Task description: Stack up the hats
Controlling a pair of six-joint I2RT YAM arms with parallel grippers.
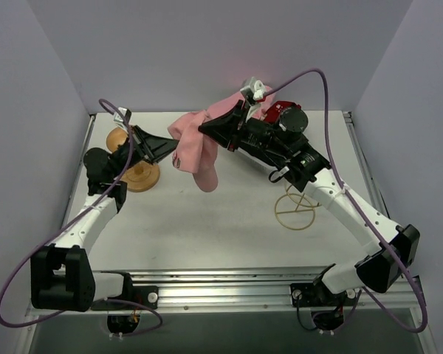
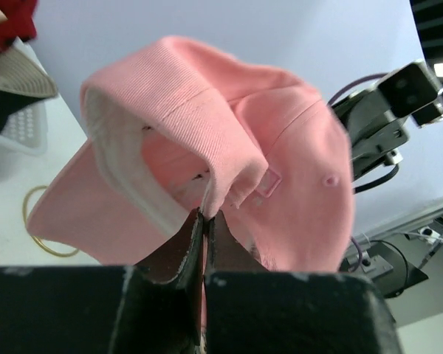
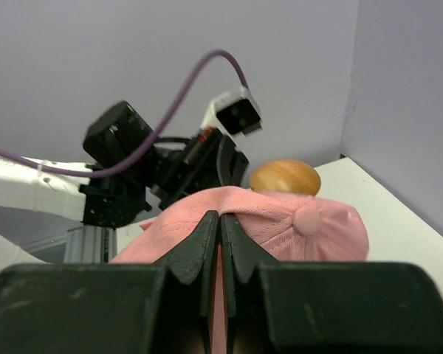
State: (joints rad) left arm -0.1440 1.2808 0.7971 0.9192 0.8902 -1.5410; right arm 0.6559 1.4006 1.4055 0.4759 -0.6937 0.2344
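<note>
Observed: the pink cap is off the table, held in the air between the two arms over its back middle. The left gripper is closed tight on a fold of the cap's rim, with fabric pinched between its fingers. The right gripper is likewise closed, on a pinch of the crown just beside the top button. From above, the cap's long axis runs from the grippers down toward the near edge, with the bill end hanging lowest. The wooden stand sits to the left of and below the cap, nearer the left arm. Its rounded knob shows just past the crown in the right wrist view (if the stack goes there, the carry is leftward and down). Material: soft twill with stitched panels and a pale lining, limp under its own weight; the stand is smooth, turned and glossy. A red cap lies at the far side, well apart.
</note>
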